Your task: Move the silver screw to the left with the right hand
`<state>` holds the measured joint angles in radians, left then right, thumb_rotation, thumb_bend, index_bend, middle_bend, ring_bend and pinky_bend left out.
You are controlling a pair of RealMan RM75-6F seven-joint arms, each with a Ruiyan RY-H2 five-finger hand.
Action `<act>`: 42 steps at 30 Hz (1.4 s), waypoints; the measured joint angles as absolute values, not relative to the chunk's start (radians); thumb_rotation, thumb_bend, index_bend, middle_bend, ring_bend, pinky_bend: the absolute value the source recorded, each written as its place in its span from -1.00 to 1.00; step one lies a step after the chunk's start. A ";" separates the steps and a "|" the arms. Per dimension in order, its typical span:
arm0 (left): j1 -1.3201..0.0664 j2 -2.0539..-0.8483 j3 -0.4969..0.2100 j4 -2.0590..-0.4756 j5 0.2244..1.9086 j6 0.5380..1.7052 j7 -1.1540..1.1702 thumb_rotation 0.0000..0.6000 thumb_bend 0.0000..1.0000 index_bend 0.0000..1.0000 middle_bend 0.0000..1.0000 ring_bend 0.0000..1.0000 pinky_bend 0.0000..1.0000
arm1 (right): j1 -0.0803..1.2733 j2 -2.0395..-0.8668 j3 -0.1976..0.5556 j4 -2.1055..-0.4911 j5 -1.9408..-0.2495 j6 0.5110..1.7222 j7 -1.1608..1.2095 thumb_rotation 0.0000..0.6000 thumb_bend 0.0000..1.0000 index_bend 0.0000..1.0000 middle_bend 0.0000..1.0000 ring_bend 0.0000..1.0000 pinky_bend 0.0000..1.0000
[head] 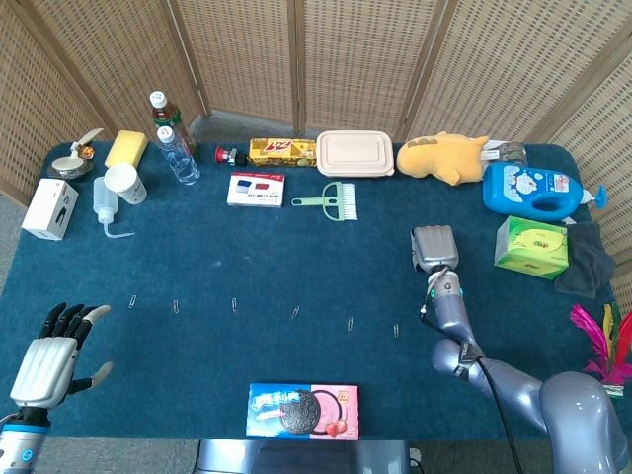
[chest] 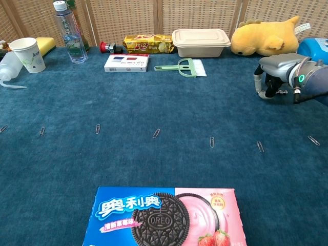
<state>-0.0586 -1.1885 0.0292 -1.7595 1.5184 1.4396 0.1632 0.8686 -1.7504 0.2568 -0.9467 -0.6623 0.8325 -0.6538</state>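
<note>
In the chest view my right hand (chest: 277, 72) hangs low over the blue cloth at the right, its fingers curled downward. A short silver screw (chest: 280, 92) shows at the fingertips, pinched just at cloth level, partly hidden by the fingers. From the head view only the back of the right hand (head: 434, 247) is seen and the screw is hidden under it. My left hand (head: 49, 360) rests at the near left corner with its fingers spread and holds nothing.
A row of paper clips (chest: 211, 142) crosses the cloth in front of the hand. An Oreo box (chest: 164, 215) lies at the near edge. A green brush (chest: 187, 67), lunch box (chest: 201, 42), yellow plush (chest: 264, 37) and green tissue box (head: 531, 247) stand nearby.
</note>
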 measured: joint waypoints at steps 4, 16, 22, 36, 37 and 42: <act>-0.059 -1.188 0.029 -1.760 1.518 1.440 0.165 1.00 -0.21 -0.71 -0.63 -0.79 -0.96 | 0.869 -1.754 0.257 -0.938 -0.664 0.827 -0.653 1.00 -0.15 0.01 0.69 0.81 0.56; -0.061 -1.188 0.029 -1.762 1.519 1.440 0.167 1.00 -0.21 -0.71 -0.63 -0.79 -0.96 | 0.867 -1.751 0.264 -0.935 -0.658 0.827 -0.657 1.00 -0.15 -0.05 0.69 0.81 0.56; -0.060 -1.189 0.030 -1.759 1.520 1.442 0.163 1.00 -0.21 -0.71 -0.63 -0.79 -0.96 | 0.863 -1.743 0.267 -0.944 -0.641 0.833 -0.670 1.00 -0.15 -0.06 0.69 0.81 0.56; -0.054 -1.189 0.032 -1.748 1.522 1.450 0.146 1.00 -0.21 -0.71 -0.63 -0.79 -0.96 | 0.866 -1.744 0.270 -0.948 -0.610 0.834 -0.703 1.00 -0.15 -0.04 0.69 0.81 0.56; -0.053 -1.188 0.033 -1.746 1.521 1.451 0.145 1.00 -0.21 -0.71 -0.63 -0.79 -0.96 | 0.867 -1.744 0.271 -0.946 -0.607 0.833 -0.706 1.00 -0.15 -0.04 0.69 0.81 0.56; -0.050 -1.188 0.034 -1.742 1.522 1.454 0.140 1.00 -0.21 -0.71 -0.63 -0.79 -0.96 | 0.872 -1.746 0.273 -0.943 -0.598 0.831 -0.715 1.00 -0.15 -0.01 0.69 0.81 0.56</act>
<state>-0.0504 -1.1883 0.0343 -1.7419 1.5216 1.4536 0.1404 0.8719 -1.7465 0.2727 -0.9434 -0.5977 0.8313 -0.7151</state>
